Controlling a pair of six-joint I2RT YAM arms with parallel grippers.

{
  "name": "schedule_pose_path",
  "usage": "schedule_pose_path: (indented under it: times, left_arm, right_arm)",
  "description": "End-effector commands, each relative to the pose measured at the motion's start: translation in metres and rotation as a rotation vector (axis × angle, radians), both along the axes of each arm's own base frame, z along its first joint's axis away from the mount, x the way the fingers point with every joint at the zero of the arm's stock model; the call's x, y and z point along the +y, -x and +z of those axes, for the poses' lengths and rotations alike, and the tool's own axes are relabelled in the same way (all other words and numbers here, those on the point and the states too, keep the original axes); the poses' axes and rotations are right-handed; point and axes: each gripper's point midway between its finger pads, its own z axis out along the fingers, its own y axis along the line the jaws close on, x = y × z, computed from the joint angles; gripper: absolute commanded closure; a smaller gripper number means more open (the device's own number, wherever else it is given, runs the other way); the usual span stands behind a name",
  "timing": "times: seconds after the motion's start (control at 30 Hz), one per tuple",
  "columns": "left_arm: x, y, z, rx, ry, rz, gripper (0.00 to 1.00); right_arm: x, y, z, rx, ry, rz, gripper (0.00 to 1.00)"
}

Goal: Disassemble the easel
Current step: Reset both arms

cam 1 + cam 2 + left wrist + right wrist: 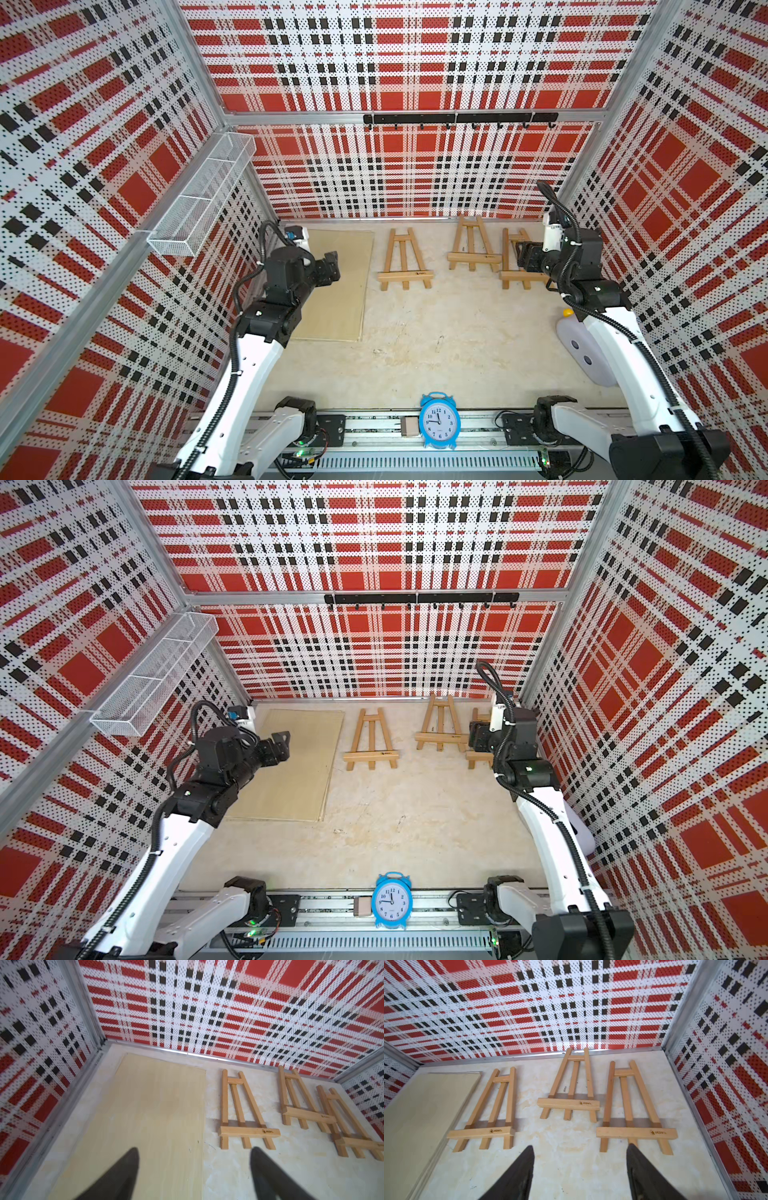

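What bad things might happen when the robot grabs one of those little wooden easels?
1. The right easel lies flat, so the right arm's fingers, open and empty, may slip off it or scrape the table.
2. The middle easel lies close beside it and might get bumped.
3. The left arm's fingers hang open over the wooden boards and might nudge them.

Half lost behind the right arm (615,345) in both top views: the rightmost easel (509,275) and a white gadget (571,336) with a yellow knob. Covered along one side by the left arm (286,282): the pale board (345,291). Cut off by the edge in the left wrist view: that easel's ledge (361,1142). Too small to read from above: the ledge stamps (421,273). Blurred and cropped in both wrist views: the black fingers (116,1178).
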Motion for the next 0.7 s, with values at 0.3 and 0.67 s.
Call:
schedule_pose_path:
  times: [0.3, 0.67]
  left_arm:
    - [0.038, -0.018, -0.079, -0.162, -0.155, 0.158, 0.00]
    - [0.073, -0.024, -0.132, -0.286, -0.260, 0.303, 0.01]
  right_arm:
    - [-0.046, -0.022, -0.088, -0.077, -0.109, -0.104, 0.20]
    - [-0.055, -0.028, -0.123, -0.108, -0.090, -0.141, 0.00]
